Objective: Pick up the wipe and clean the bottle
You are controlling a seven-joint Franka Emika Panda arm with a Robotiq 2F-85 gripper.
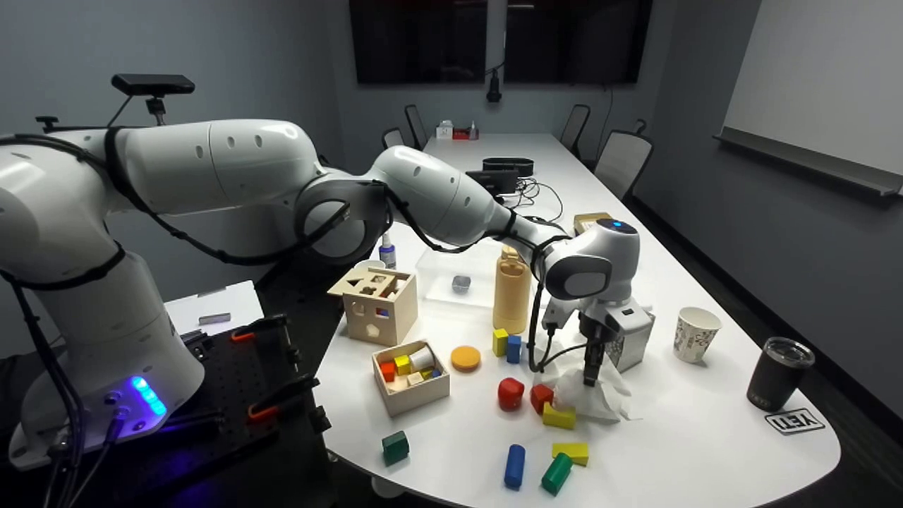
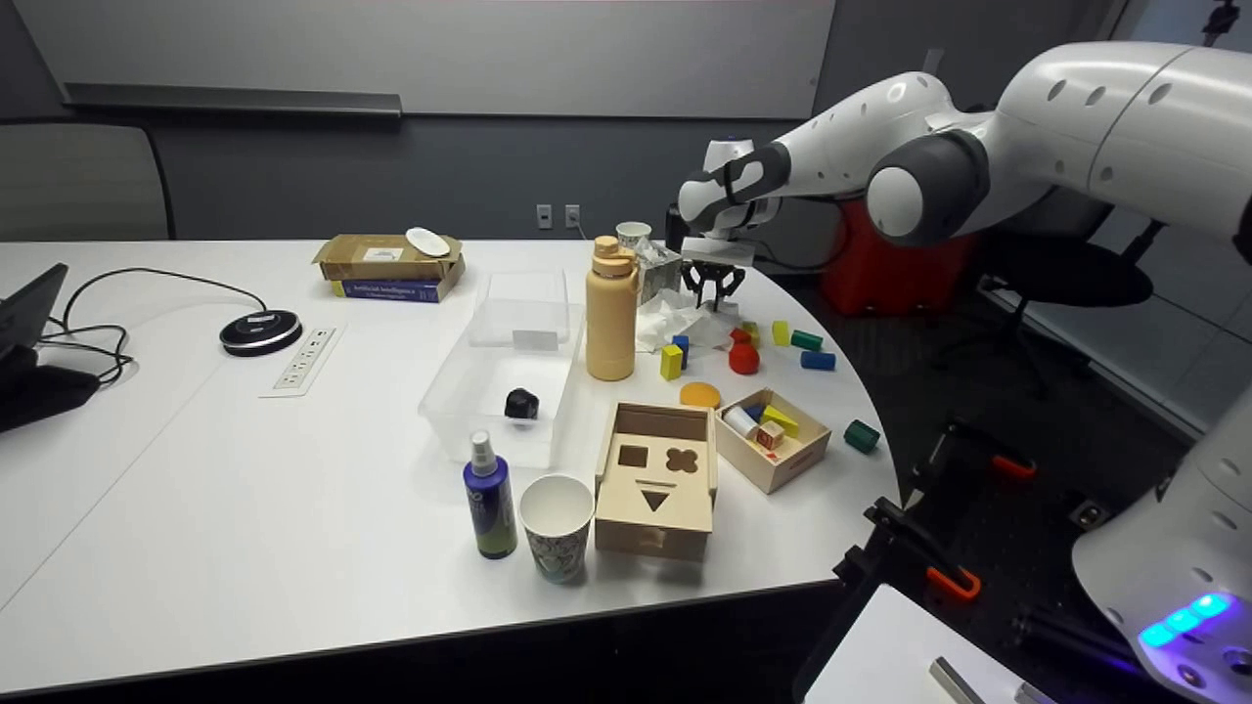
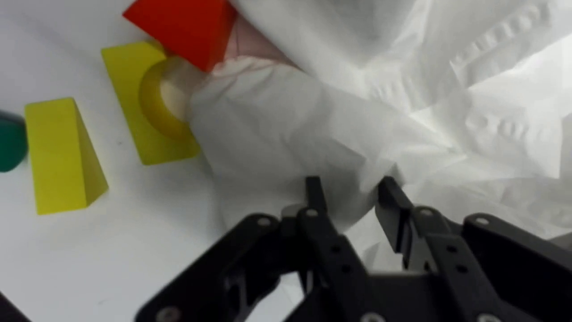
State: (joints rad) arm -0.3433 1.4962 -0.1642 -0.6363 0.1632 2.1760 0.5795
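The white wipe (image 1: 596, 401) lies crumpled on the table; it also shows in an exterior view (image 2: 665, 321) and fills much of the wrist view (image 3: 277, 125). My gripper (image 3: 351, 181) is partly open, its fingertips apart at the wipe, with some of the wipe between them. The gripper also shows over the wipe in both exterior views (image 1: 591, 377) (image 2: 711, 298). I cannot tell whether the fingertips press on the wipe. The peach-coloured bottle (image 1: 511, 293) stands upright beside the wipe, also in an exterior view (image 2: 610, 318); it is out of the wrist view.
A grey tissue box (image 1: 631, 343) stands right behind the gripper. Red and yellow blocks (image 3: 58, 156) lie at the wipe's edge. A clear bin (image 2: 499, 391) stands by the bottle. A paper cup (image 1: 695, 335), a black tumbler (image 1: 778, 374) and a wooden block box (image 1: 381, 310) stand around.
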